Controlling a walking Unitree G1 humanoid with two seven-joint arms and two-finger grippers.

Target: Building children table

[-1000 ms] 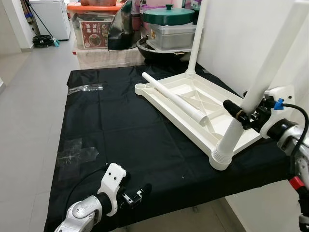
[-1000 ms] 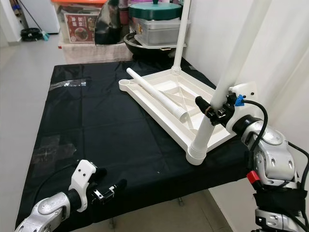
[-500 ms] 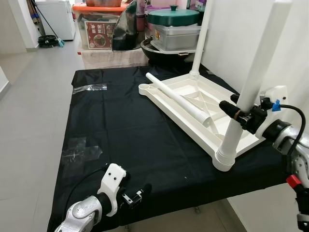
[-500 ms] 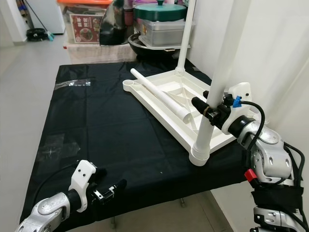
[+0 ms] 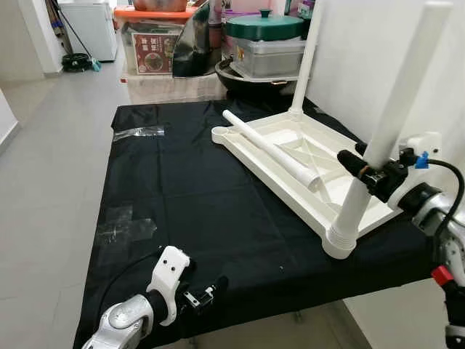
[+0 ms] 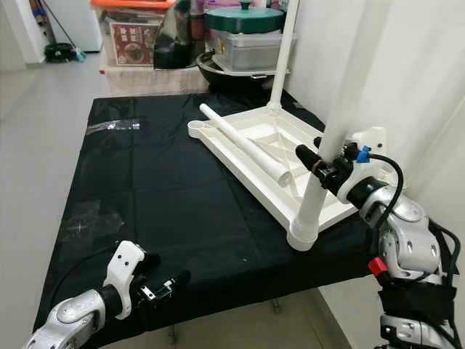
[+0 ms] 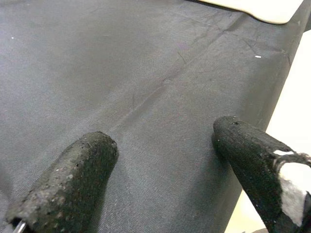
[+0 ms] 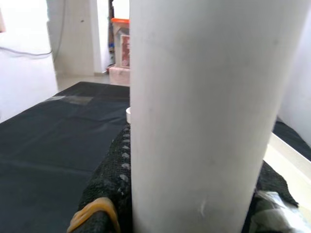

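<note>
The tabletop (image 5: 290,156) lies upside down on the black cloth (image 5: 189,211), toward the robot's right and near the wall. A far leg (image 5: 305,58) stands upright in the far corner socket. A near leg (image 5: 385,145) stands in the near corner socket (image 5: 340,241), leaning a little, so it looks set in but perhaps not fully seated. The right gripper (image 5: 367,173) is clamped around this near leg partway up, its black fingers (image 8: 109,179) pressed to either side of the white tube. A loose leg (image 5: 272,149) lies across the tabletop's underside, not yet fitted, and the corner socket (image 5: 220,134) on the robot's left side sits empty. So two legs appear to be in, one waits, and a fourth I cannot find. The left gripper (image 5: 207,294) rests low at the near edge of the cloth, fingers (image 7: 73,179) spread apart and holding nothing. Beyond the cloth stand storage boxes (image 5: 149,51) and a green-lidded pot (image 5: 265,25).
</note>
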